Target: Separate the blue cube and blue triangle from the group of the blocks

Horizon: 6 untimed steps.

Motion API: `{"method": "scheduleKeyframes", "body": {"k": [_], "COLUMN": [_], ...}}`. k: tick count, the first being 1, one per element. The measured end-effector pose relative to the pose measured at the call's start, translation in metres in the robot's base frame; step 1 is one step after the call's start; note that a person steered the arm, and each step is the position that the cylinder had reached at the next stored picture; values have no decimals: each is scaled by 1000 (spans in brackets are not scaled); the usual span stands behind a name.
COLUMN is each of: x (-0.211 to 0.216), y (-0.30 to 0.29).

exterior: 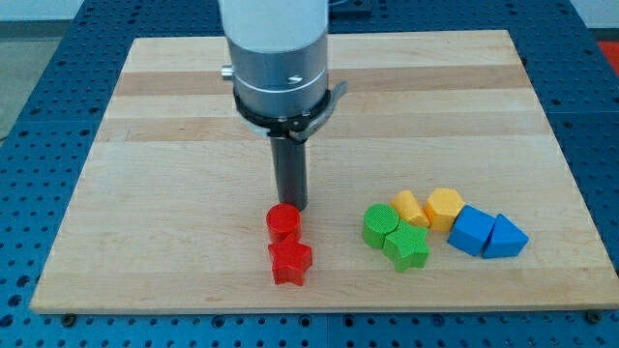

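The blue cube (471,231) and the blue triangle (506,237) lie side by side at the right end of a cluster near the view's bottom right. The cube touches a yellow hexagon block (444,207). My tip (291,205) stands left of that cluster, just above a red cylinder (283,221), touching or nearly touching it. The tip is well apart from both blue blocks.
A red star (290,261) sits right below the red cylinder. A green cylinder (381,224), a green star (408,247) and a second yellow block (410,207) form the cluster's left part. The wooden board (174,145) ends close below the blocks.
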<state>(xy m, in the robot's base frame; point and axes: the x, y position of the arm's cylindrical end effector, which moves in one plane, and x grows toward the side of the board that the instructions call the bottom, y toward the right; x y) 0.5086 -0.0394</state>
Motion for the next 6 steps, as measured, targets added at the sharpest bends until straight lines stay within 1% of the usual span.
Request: {"method": "scheduleKeyframes", "body": {"k": [1, 2, 4, 6], "x": [9, 3, -25, -30], "y": [-13, -13, -10, -10]}}
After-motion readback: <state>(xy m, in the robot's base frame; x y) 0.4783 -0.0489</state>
